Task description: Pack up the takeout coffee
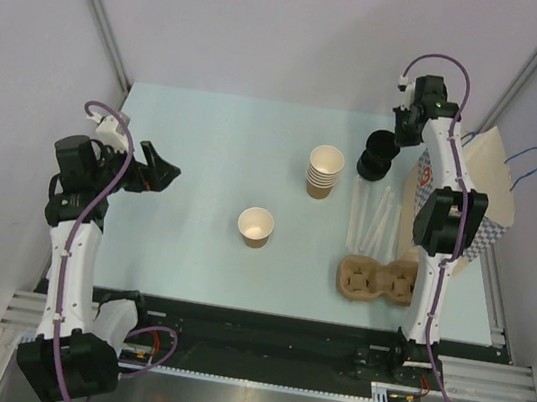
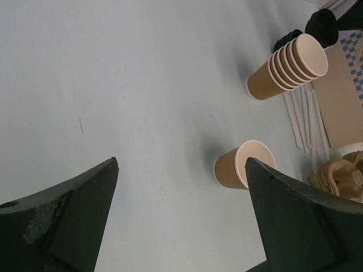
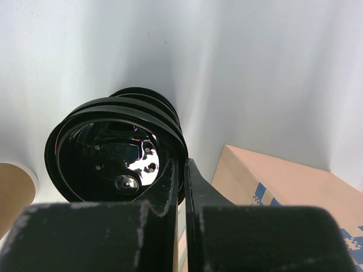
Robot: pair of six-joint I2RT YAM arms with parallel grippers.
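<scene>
Takeout coffee cup (image 1: pixel 256 226), a small tan paper cup with its top uncovered, is stood upright near the middle of the worktop (image 1: pixel 207 141), untouched by either arm. It is seen in the left wrist view (image 2: pixel 243 165) just beyond the right finger of the left claw (image 2: pixel 181 164).

The left claw (image 1: pixel 159 171) is held above the left side of the worktop with its fingers spread wide and nothing between them.

The right claw (image 1: pixel 395 139) is placed at the far right, over a stack of black lids (image 1: pixel 376 162). In the right wrist view its fingers (image 3: pixel 195 187) are drawn almost together, and the rim of the uppermost black lid (image 3: pixel 108 164) is pinched between them.

A stack of lidless tan cups (image 1: pixel 324 172) is stood just left of the lids and beyond the single cup. White straws (image 1: pixel 371 226) are laid near the lids, on the near side. A pulp cup carrier (image 1: pixel 378 281) is set at their near end. A paper bag (image 1: pixel 487 193) with a blue handle is laid at the right edge.
</scene>
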